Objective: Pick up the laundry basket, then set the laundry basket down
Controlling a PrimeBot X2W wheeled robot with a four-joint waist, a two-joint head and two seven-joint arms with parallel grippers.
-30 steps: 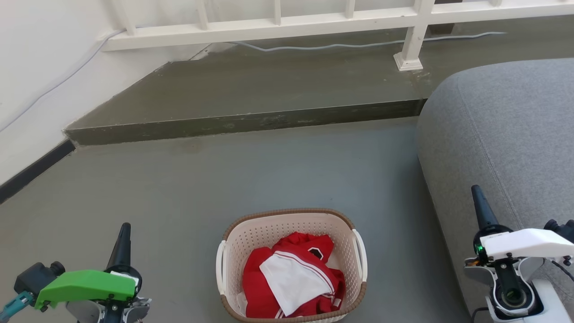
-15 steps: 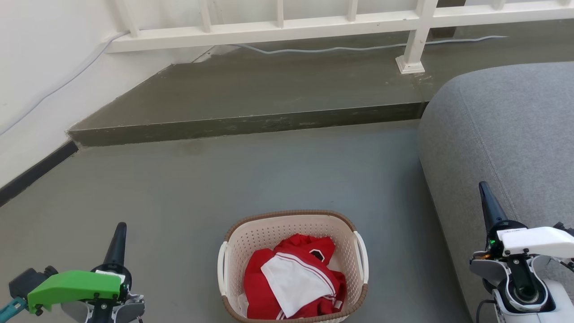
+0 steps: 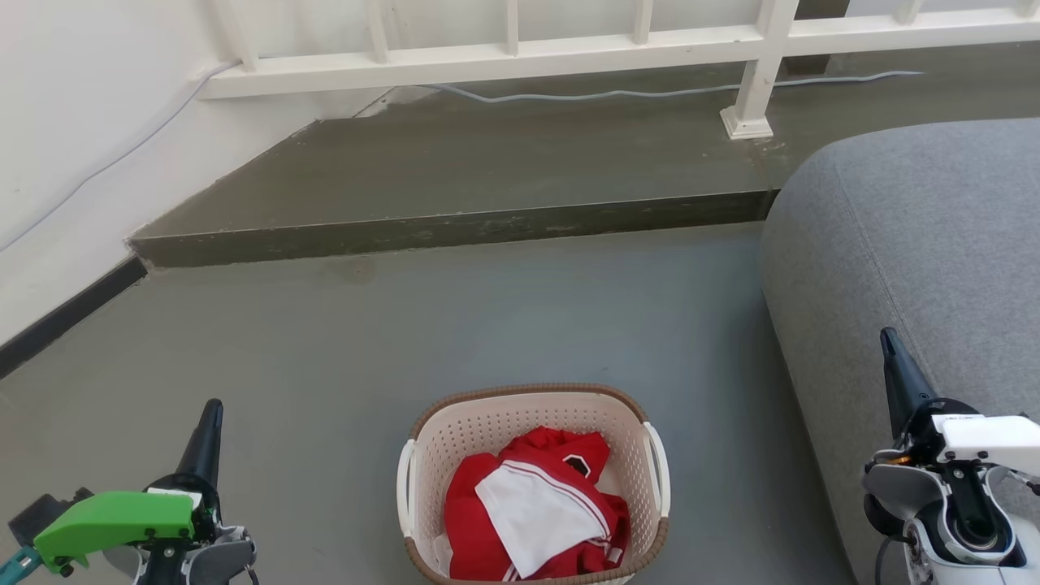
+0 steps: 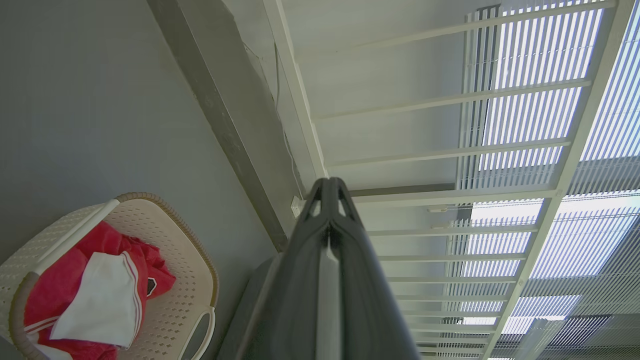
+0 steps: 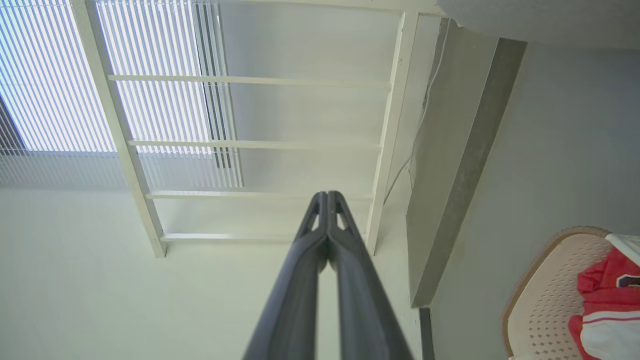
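Note:
The laundry basket (image 3: pixel 487 426) stands on the grey floor at the bottom centre of the head view, cream with a brown rim and white side handles, holding red and white clothes (image 3: pixel 532 508). It also lies at the lower left of the left wrist view (image 4: pixel 192 265) and the lower right of the right wrist view (image 5: pixel 540 295). My left gripper (image 3: pixel 211 413) is shut and empty, well to the basket's left. My right gripper (image 3: pixel 888 340) is shut and empty, off to the basket's right in front of the sofa. Both sets of fingers (image 4: pixel 327 187) (image 5: pixel 327 197) are pressed together and touch nothing.
A grey sofa (image 3: pixel 918 244) fills the right side, close to my right gripper. Beyond the basket a raised concrete step (image 3: pixel 455 223) crosses the floor, with a white railing (image 3: pixel 504 57) and a cable (image 3: pixel 585 93) on it. A white wall (image 3: pixel 65 146) runs along the left.
The head camera has tilted, shifting the whole scene slightly down. Both grippers have drifted outward in the view, the left one's fingertips slightly higher; the basket has stayed on the floor.

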